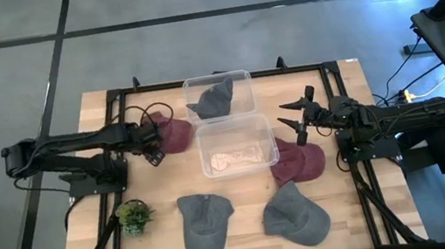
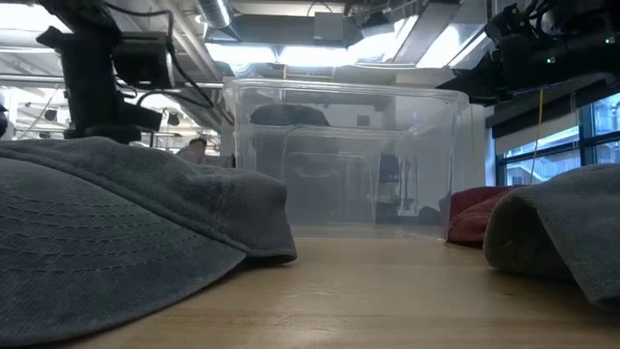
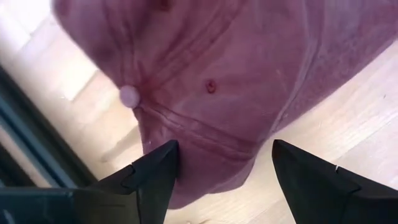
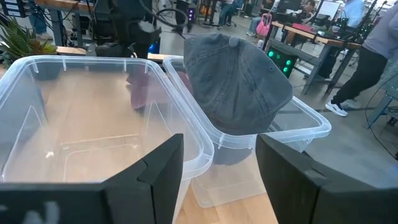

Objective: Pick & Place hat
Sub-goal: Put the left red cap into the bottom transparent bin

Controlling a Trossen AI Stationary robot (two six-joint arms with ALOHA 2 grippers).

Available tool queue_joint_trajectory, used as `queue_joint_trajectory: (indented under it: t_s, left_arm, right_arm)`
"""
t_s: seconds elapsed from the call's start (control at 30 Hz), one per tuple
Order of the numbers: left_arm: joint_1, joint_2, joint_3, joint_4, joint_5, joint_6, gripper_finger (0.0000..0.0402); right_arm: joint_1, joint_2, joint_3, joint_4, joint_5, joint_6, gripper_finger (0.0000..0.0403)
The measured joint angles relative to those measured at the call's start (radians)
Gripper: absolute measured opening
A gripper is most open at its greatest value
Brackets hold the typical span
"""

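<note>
A maroon hat [image 1: 173, 135] lies on the table left of two clear bins, and it fills the left wrist view [image 3: 236, 74]. My left gripper [image 1: 153, 144] [image 3: 221, 171] is open, low over the hat's left rim, one finger on each side of the crown's edge. My right gripper [image 1: 297, 122] [image 4: 217, 168] is open and hangs in the air beside the near bin's right end. The near bin [image 1: 236, 144] [image 4: 74, 143] is empty. The far bin [image 1: 218, 97] holds a grey hat [image 4: 236, 81]. A second maroon hat [image 1: 299, 162] lies right of the near bin. My left gripper comes at the maroon hat's crown edge [image 3: 205, 149] from above and from the table's left. One fingertip [image 3: 158, 165] shows right against the cloth, but I cannot tell whether it touches. The hat lies flat on the table.
Two grey hats [image 1: 206, 222] [image 1: 295, 213] lie near the table's near edge and fill the low view's foreground [image 2: 116, 223]. A small green plant [image 1: 134, 215] stands near the left corner. A dark frame [image 1: 333, 68] runs around the tabletop. People stand in the room behind.
</note>
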State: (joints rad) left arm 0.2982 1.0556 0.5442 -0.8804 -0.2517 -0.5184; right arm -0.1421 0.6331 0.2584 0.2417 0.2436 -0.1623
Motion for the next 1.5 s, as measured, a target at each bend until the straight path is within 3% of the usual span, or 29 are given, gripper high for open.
queue_joint_trajectory:
  t_s: [0.2,0.47,0.5,0.9,1.03,1.3,1.5]
  left_arm:
    - [0.000,0.076,0.000,0.051,0.020,0.009,0.0199]
    - [-0.004,0.088,0.072,0.033,0.026,0.032,0.0023]
    - [-0.008,0.087,0.088,0.028,0.023,0.034,0.0015]
    - [-0.144,0.087,0.433,-0.387,-0.189,0.013,0.0006]
    - [-0.207,0.088,0.568,-0.473,-0.266,0.086,0.0006]
    - [-0.373,0.121,0.758,-0.527,-0.480,0.544,0.0005]
    - [-0.481,0.155,0.788,-0.418,-0.771,0.904,0.0007]
  right_arm:
    - [0.000,0.000,0.000,0.000,0.000,0.000,0.0200]
    - [0.000,0.000,0.000,0.000,0.000,0.000,0.0200]
    - [0.000,0.000,0.000,0.000,0.000,0.000,0.0200]
    - [0.000,0.000,0.000,0.001,0.000,0.004,0.0200]
    - [0.000,0.000,0.000,0.001,0.000,0.005,0.0200]
    - [0.000,0.000,0.000,0.090,0.000,0.170,0.0200]
    - [0.000,-0.001,0.001,0.190,0.000,0.215,0.0200]
